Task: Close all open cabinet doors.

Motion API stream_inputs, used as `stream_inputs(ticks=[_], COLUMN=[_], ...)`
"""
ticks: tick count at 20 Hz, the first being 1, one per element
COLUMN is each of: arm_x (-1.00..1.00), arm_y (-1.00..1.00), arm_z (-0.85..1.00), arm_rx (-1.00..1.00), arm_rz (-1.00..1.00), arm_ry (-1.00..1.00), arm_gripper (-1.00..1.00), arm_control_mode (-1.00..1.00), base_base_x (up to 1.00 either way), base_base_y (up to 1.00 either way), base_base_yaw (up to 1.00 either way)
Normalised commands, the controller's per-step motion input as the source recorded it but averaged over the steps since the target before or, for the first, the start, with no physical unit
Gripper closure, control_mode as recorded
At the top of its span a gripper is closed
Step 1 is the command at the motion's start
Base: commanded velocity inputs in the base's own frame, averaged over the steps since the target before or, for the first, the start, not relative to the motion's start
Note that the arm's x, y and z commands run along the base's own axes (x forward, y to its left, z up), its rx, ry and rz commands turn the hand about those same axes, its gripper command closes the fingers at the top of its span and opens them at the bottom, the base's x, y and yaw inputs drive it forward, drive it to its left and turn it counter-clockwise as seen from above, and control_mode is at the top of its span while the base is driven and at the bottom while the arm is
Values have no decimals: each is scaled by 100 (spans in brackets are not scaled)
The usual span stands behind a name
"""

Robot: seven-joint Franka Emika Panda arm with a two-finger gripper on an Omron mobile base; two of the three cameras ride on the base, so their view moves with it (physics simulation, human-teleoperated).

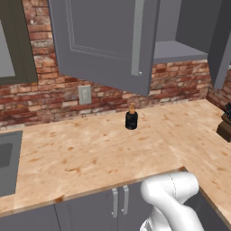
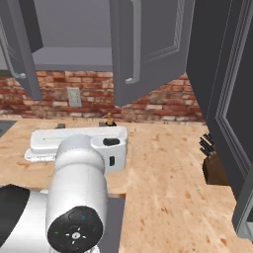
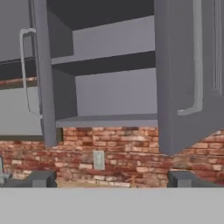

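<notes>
An upper cabinet stands open above the counter. In the hand view its left cabinet door (image 3: 43,74) is swung out almost edge-on and its right cabinet door (image 3: 188,74) hangs open with a silver bar handle (image 3: 197,57); bare shelves (image 3: 109,120) show between them. The left base view shows the left door (image 1: 103,40) and the right door (image 1: 221,45). The right base view shows the left door (image 2: 20,49), the right door (image 2: 148,49) and a third, closed door (image 2: 227,99) close at the right. My gripper (image 3: 113,179) is open, empty, facing the cabinet from a distance.
A dark bottle (image 1: 131,118) stands on the wooden counter (image 1: 90,153) near the brick wall, to the right of a wall outlet (image 1: 84,94). A knife block (image 2: 212,163) sits at the right. The sink (image 1: 6,158) is at the left. My white arm (image 2: 79,173) stretches over the counter.
</notes>
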Motion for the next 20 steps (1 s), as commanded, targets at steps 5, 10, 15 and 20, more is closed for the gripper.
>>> stream_inputs(ticks=[5,10,15,20], arm_x=[40,53,55,29], arm_y=[-32,-14,-9,-18], arm_z=[0,0,0,0], arm_rx=[8,4,4,2], arm_rz=[5,1,0,0], arm_ry=[-16,-16,-13,-4], arm_gripper=[-100,-100,-100,-100], arm_control_mode=[-100,-100,-100,-100], base_base_x=[0,0,0,0], base_base_y=[0,0,0,0], base_base_yaw=[0,0,0,0])
